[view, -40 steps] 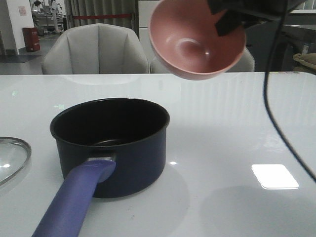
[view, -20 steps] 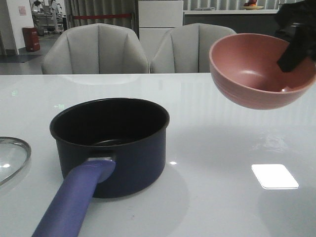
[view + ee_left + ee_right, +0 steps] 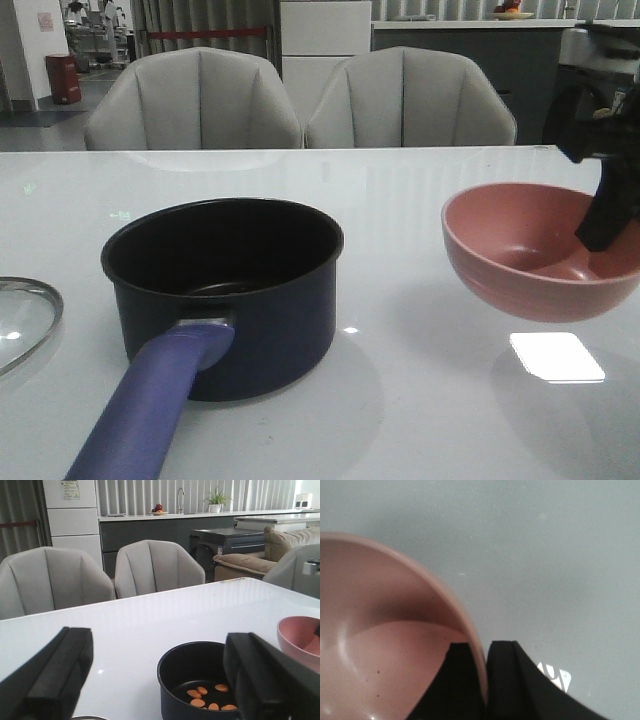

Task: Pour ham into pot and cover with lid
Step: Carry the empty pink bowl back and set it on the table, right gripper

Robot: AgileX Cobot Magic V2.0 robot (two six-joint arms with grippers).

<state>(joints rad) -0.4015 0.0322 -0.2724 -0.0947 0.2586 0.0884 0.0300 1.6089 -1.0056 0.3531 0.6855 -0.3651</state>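
Observation:
The dark navy pot stands left of centre on the white table, its purple-blue handle pointing toward me. Several orange ham slices lie on its bottom in the left wrist view. My right gripper is shut on the rim of the empty pink bowl, holding it upright low over the table at the right. The glass lid lies at the left edge, only partly in view. My left gripper is open and empty, well back from the pot.
Two grey chairs stand behind the table's far edge. A bright light patch reflects on the table under the bowl. A cabinet and counter stand in the background.
My right gripper has swung the pink bowl from tipped high above the pot to the right and down, turning it upright. The pot and lid have not moved.

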